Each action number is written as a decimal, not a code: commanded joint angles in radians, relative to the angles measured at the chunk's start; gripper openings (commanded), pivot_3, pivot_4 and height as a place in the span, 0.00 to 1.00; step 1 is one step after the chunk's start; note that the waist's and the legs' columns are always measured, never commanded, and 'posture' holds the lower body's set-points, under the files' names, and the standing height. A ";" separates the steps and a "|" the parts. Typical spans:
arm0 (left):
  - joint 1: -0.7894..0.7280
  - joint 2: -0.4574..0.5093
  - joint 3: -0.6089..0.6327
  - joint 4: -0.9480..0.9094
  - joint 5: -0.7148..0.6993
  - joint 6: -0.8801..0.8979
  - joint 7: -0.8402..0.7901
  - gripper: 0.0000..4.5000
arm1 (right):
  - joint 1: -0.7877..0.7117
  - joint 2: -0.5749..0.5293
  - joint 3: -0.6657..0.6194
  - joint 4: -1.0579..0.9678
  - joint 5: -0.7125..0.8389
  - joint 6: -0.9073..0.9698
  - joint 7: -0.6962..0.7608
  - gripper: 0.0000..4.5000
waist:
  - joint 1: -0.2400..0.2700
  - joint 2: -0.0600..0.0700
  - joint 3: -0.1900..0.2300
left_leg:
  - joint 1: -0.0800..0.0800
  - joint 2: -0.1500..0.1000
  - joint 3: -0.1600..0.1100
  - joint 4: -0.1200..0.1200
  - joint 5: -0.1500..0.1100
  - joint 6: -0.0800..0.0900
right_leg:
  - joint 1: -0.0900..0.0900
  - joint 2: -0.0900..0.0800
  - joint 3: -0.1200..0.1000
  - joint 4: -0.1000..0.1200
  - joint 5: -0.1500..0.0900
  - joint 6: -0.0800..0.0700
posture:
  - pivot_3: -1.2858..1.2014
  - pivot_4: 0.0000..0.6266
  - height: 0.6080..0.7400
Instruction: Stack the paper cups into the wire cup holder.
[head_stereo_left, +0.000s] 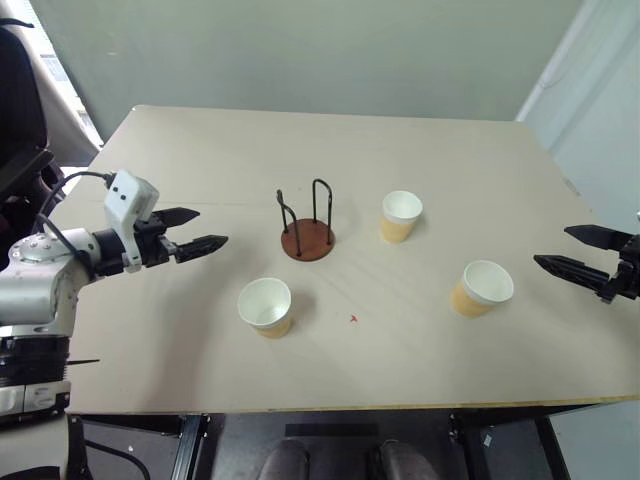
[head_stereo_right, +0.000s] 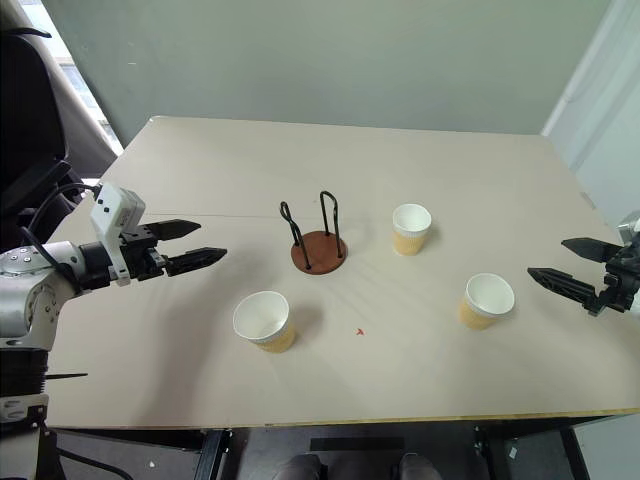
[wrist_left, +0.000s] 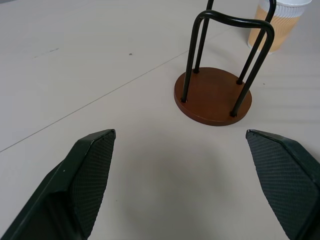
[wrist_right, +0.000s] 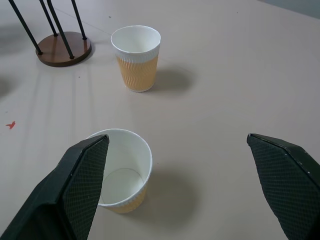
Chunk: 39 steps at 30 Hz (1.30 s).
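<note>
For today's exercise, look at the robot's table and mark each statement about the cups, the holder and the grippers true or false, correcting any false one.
1. Three paper cups stand upright on the table. True.
2. One cup already sits inside the wire cup holder. False: the holder is empty and all the cups are on the table.
3. The left gripper is open and holds nothing. True.
4. The right gripper is shut on a cup. False: it is open, apart from the nearest cup.
5. A small red mark lies on the table. True.
</note>
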 joint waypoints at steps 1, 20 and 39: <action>-0.014 0.011 0.016 -0.010 -0.003 -0.012 -0.001 0.99 | -0.005 -0.010 -0.041 -0.020 0.013 -0.004 0.002 1.00 | 0.000 0.000 0.000 | 0.000 0.000 0.000 0.000 0.000 0.000 | 0.000 0.000 0.000 0.000 0.000 0.000 | 0.52 0.24 1.00; -0.037 0.004 0.000 0.017 0.000 -0.034 -0.021 0.99 | -0.006 -0.033 -0.063 -0.037 0.037 0.029 0.030 1.00 | 0.000 0.000 0.000 | 0.000 0.000 0.000 0.000 0.000 0.000 | 0.000 0.000 0.000 0.000 0.000 0.000 | 0.52 0.24 1.00; -0.245 -0.186 -0.316 -0.112 0.104 0.075 0.033 0.99 | -0.341 -0.046 -0.161 -0.238 0.579 0.222 -0.086 1.00 | 0.005 0.002 0.001 | -0.001 -0.006 -0.001 0.002 0.001 0.000 | 0.002 -0.001 -0.001 -0.002 0.002 0.003 | 0.52 0.24 1.00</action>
